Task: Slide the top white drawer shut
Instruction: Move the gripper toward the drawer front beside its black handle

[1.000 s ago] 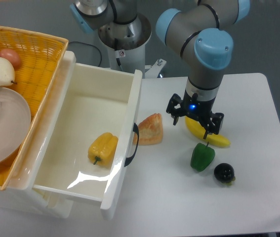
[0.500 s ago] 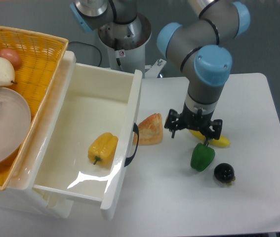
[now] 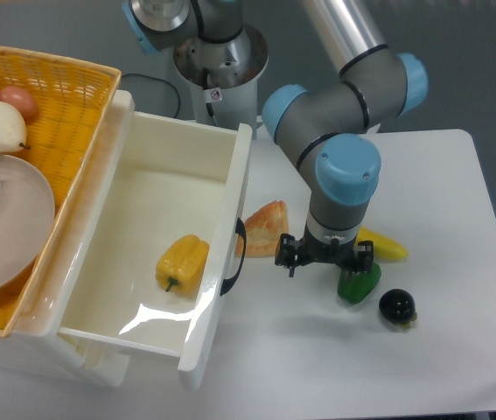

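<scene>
The top white drawer [image 3: 230, 188] stands pulled far out over the table, its front panel facing right with a black curved handle [image 3: 235, 258] on it. A yellow bell pepper [image 3: 180, 262] lies inside. My gripper [image 3: 324, 260] hangs well above the table to the right of the handle, a short gap away, touching nothing. Its fingers point down and stand apart with nothing between them.
A bread slice [image 3: 266, 229] lies just right of the drawer front, close to the gripper. A green pepper [image 3: 359, 283], a banana [image 3: 382, 246] and a dark round fruit [image 3: 397, 305] lie right of the gripper. A yellow wicker basket [image 3: 64, 105] with fruit and a clear bowl sits above the drawer.
The arm has moved a little toward the front of the table, carrying the gripper from above the banana to a spot near the green pepper. The drawer has not moved.
</scene>
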Motion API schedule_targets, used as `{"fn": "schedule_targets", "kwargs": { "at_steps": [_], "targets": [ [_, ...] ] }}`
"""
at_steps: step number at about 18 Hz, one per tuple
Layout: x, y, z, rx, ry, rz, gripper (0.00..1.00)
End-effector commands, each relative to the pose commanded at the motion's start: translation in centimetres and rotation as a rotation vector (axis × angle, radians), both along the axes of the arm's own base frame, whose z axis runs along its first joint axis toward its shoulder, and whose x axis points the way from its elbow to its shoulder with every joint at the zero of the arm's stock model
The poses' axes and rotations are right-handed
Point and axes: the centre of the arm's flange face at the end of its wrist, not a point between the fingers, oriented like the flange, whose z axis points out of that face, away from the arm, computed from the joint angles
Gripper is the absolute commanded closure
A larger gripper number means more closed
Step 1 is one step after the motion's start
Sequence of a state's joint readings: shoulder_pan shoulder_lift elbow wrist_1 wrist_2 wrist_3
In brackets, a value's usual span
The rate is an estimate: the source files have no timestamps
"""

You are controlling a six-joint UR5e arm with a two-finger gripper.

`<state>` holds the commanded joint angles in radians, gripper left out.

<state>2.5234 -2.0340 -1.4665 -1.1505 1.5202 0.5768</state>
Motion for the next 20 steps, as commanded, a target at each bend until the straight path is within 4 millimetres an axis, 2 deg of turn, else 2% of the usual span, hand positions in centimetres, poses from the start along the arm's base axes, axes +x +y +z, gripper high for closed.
{"fn": "schedule_targets", "kwargs": {
  "at_steps": [10, 20],
  "targets": [
    [1.1, 0.9, 0.1, 0.047, -0.041, -0.016, 0.00],
    [1.6, 0.8, -0.2, 0.043, -0.053, -0.019, 0.00]
  ]
}}
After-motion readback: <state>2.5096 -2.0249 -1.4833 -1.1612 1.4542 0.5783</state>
